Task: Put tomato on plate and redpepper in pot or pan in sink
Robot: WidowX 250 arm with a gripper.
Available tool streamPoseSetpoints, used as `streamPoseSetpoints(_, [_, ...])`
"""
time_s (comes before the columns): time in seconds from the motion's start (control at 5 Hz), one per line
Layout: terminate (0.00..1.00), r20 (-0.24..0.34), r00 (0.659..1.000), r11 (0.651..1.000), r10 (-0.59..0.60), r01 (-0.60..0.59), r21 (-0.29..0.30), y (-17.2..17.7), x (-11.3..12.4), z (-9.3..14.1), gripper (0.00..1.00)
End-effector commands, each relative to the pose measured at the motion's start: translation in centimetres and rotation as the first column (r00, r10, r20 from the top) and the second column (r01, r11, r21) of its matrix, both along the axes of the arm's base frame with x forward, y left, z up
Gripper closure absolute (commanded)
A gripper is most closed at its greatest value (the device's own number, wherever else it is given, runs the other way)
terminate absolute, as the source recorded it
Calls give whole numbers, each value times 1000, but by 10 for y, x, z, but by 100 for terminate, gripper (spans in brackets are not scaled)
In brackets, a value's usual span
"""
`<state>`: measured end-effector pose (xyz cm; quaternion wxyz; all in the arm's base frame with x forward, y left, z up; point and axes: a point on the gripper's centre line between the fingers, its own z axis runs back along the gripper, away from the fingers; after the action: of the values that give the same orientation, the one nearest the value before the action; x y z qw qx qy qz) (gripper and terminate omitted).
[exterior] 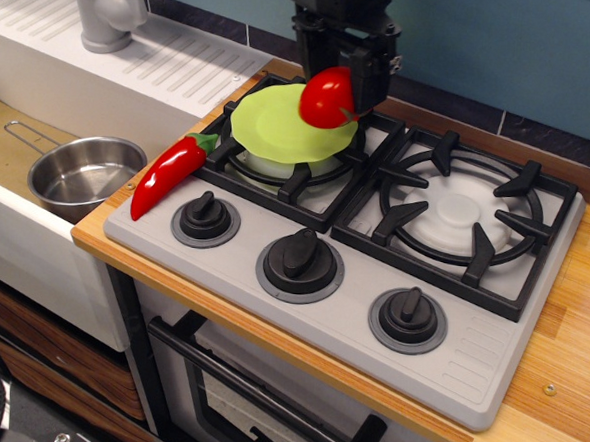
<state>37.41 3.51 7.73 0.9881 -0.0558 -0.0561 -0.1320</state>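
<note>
No legible text, labels, brand names, numbers or signs appear anywhere in the view. The three stove knobs (301,257) carry no readable markings, and the grey stove panel (466,372) around them is plain. The faucet (106,9), the ridged drainboard (174,68) and the gripper (336,78) bear no lettering that can be made out.
</note>
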Motion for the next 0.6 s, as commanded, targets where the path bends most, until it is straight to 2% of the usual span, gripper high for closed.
streamPoseSetpoints(0.0, [0, 59, 998, 1000, -25, 25, -5, 20, 18, 14, 100])
streamPoseSetpoints(0.2, [0, 57, 998, 999, -33, 33, -6, 27, 24, 12, 100])
streamPoseSetpoints(0.4, [0, 51, 998, 999, -44, 44, -2, 29, 24, 13, 0])
